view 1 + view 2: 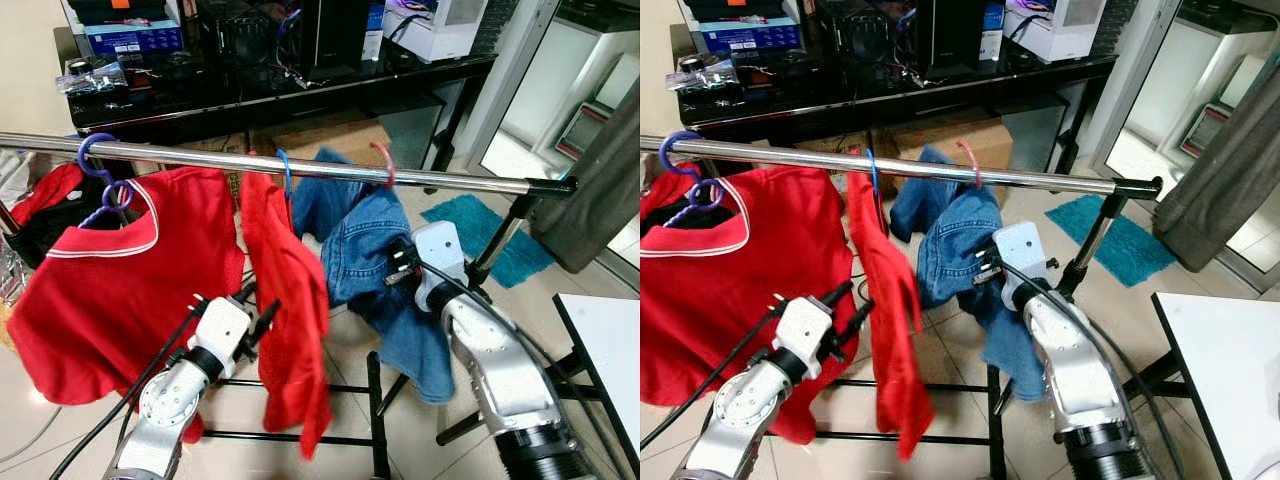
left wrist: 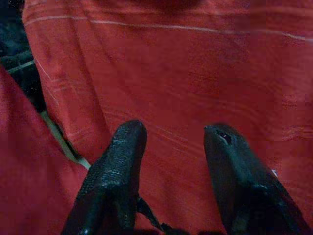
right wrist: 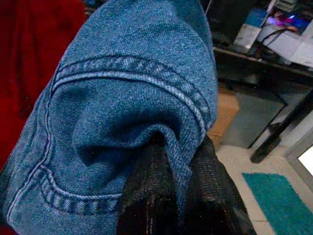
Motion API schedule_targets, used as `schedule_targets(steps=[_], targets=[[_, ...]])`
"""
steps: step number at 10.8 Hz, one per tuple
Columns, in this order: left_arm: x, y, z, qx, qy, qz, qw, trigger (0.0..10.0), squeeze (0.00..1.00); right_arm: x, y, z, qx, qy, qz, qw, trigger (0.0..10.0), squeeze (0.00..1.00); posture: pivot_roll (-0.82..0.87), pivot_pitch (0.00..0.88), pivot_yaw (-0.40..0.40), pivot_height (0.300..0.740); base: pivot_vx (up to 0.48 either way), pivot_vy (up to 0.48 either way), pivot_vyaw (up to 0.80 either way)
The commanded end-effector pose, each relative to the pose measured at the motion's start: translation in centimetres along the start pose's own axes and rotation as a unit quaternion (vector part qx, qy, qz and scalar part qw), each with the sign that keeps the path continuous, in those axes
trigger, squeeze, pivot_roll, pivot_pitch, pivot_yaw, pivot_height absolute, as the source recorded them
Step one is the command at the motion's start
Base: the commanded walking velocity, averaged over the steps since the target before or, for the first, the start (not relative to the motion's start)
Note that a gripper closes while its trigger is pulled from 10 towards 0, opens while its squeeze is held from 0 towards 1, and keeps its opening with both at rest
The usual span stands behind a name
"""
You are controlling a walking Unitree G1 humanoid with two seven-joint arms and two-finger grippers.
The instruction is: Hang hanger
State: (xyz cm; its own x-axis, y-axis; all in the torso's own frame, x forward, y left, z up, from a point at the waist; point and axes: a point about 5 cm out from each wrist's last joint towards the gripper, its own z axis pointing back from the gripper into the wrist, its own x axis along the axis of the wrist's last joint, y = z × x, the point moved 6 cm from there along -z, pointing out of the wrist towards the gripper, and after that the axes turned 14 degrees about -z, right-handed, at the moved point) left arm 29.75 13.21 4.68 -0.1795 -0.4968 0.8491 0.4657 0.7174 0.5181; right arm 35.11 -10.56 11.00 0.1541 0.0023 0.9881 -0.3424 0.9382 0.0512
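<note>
A chrome clothes rail (image 1: 450,180) crosses the scene. Blue jeans (image 1: 360,240) hang from it on a pink hanger hook (image 1: 386,163). My right gripper (image 3: 178,147) is shut on a fold of the jeans' denim, just below the rail (image 1: 1040,180). A red garment (image 1: 290,290) hangs from a blue hanger hook (image 1: 285,172) in the middle. My left gripper (image 1: 262,314) is open beside that garment's lower left edge, with red cloth (image 2: 195,73) right in front of its fingers. A red shirt with white trim (image 1: 120,290) hangs on a purple hanger (image 1: 95,160) at the left.
Behind the rail stands a black desk (image 1: 300,90) loaded with electronics, with a cardboard box (image 1: 340,140) under it. A teal mat (image 1: 480,225) lies on the tiled floor at right. A white table corner (image 1: 605,340) and a grey curtain (image 1: 600,190) are at far right. The rack's black base bars (image 1: 375,400) run below.
</note>
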Motion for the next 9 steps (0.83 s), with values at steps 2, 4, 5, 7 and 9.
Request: schedule_targets(steps=[2, 4, 5, 7, 9], targets=[[-0.2, -2.2, 0.2, -0.056, 0.003, -0.019, 0.998, 10.0, 0.00, 0.7, 0.2, 0.3, 0.021, 0.017, 0.031, 0.999, 10.0, 0.00, 0.00, 0.000, -0.057, 0.740, 0.000, 0.000, 0.00], [-0.4, -2.5, 0.5, -0.073, 0.005, -0.026, 0.997, 10.0, 0.00, 0.3, 0.3, 0.4, 0.033, 0.039, 0.043, 0.998, 10.0, 0.00, 0.00, 0.000, -0.058, 0.740, 0.000, 0.000, 0.00], [-0.5, -2.6, 0.5, -0.075, 0.007, -0.027, 0.997, 10.0, 0.00, -0.1, 0.3, 0.4, 0.033, 0.051, 0.046, 0.997, 10.0, 0.00, 0.00, 0.000, -0.058, 0.740, 0.000, 0.000, 0.00], [-0.6, -2.7, 0.6, -0.081, 0.010, -0.030, 0.996, 10.0, 0.00, -0.4, 0.6, 0.5, 0.037, 0.062, 0.033, 0.997, 10.0, 1.00, 0.01, 0.000, -0.058, 0.740, 0.000, 0.000, 0.00], [-0.6, -2.9, 0.6, -0.086, 0.009, -0.030, 0.996, 10.0, 0.00, -0.3, 0.8, 0.6, 0.040, 0.060, 0.021, 0.997, 10.0, 1.00, 0.01, 0.000, -0.058, 0.740, 0.000, 0.000, 0.00]])
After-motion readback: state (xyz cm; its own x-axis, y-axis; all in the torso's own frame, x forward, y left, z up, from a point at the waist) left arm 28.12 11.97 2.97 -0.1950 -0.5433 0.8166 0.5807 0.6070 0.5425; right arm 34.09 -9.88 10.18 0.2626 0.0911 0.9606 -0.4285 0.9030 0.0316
